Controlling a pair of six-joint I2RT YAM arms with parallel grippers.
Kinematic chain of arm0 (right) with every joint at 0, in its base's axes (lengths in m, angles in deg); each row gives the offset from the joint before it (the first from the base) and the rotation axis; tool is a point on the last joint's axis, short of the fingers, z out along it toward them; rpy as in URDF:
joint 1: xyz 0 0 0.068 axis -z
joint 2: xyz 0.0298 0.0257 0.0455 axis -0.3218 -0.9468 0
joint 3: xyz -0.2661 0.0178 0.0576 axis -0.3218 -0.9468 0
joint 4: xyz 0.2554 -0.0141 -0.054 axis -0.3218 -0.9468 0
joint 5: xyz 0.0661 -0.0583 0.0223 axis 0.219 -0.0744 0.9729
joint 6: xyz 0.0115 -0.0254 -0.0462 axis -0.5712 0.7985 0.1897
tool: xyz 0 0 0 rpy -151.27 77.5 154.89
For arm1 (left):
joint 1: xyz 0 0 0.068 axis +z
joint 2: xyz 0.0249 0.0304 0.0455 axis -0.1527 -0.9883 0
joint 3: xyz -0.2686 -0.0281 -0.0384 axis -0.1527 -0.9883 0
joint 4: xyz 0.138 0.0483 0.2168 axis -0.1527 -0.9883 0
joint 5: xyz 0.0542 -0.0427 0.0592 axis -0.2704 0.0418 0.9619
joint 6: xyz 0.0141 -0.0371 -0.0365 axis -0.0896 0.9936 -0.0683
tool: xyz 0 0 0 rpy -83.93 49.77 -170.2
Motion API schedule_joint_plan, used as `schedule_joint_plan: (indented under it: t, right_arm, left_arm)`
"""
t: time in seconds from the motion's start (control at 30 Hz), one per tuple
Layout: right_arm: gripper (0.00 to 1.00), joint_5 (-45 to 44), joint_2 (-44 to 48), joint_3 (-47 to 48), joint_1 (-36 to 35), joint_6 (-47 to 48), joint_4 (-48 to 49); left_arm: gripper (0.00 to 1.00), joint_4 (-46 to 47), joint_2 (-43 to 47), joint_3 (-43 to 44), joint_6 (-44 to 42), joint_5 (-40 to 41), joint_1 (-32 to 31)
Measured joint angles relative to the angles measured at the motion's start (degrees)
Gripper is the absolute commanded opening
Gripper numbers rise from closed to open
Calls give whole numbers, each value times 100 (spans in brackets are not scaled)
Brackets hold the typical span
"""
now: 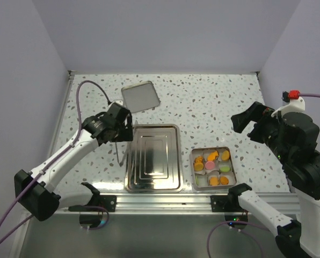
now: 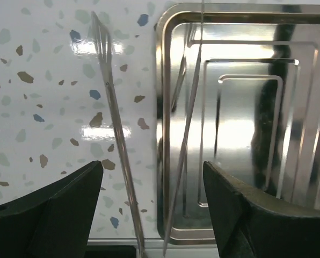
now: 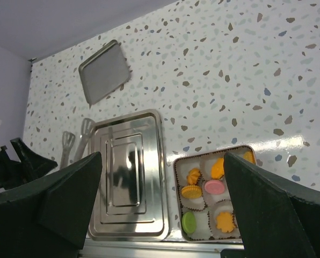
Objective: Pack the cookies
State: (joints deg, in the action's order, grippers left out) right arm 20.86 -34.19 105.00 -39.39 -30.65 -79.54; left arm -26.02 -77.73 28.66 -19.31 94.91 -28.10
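The cookies [image 1: 212, 166] lie in the white liners of a square tin [image 1: 194, 172] at the front right; in the right wrist view the cookies [image 3: 215, 186] are orange, pink and green. Metal tongs [image 1: 122, 154] stand along the left edge of the steel tray [image 1: 153, 157]. My left gripper [image 1: 124, 129] hovers over them. In the left wrist view the two thin arms of the tongs [image 2: 114, 134] run between the spread fingers [image 2: 68, 204] of the left gripper [image 2: 152, 166], apart from both. My right gripper [image 1: 245, 122] hangs open above the table behind the tin, holding nothing.
A flat square lid [image 1: 140, 97] lies at the back of the speckled table. The tray [image 3: 129, 174] sits empty between the tongs [image 3: 77, 142] and the tin [image 3: 177, 177]. An aluminium rail [image 1: 165, 201] runs along the front edge.
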Motion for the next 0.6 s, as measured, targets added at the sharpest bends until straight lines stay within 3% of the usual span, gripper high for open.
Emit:
schedule_joint_plan:
  t: [0.27,0.4,0.6]
  right_arm:
    - [99,7,-7,0,0,0,9]
    - [99,-7,-7,0,0,2,9]
    - [99,-55,-4,-63,0,0,22]
  left_arm:
    - [82,922,-177,-752,-621,-433,1884]
    - [83,1292,-350,-752,-892,-575,2315]
    - [78,1639,-704,-824,-1091,-761,2391]
